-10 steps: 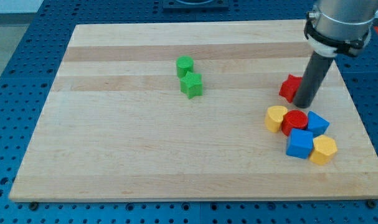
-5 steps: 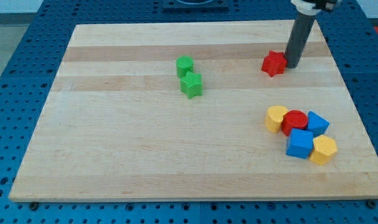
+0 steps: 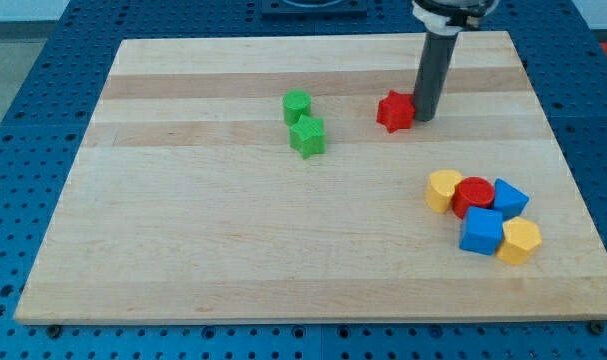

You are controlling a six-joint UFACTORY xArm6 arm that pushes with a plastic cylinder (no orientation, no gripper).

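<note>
My tip rests on the board against the right side of a red star-shaped block, in the upper middle-right of the view. To the left of that block sit two green blocks close together: a small green one and, just below it, a green star-shaped one. Well below my tip, at the lower right, a cluster lies packed together: a yellow block, a red cylinder, a blue block, a blue cube and a yellow hexagonal block.
The wooden board lies on a blue perforated table. The rod's grey mount shows at the view's top edge above my tip.
My tip has moved up and then left across the board, pushing the red star-shaped block leftward toward the green blocks. The other blocks have stayed put.
</note>
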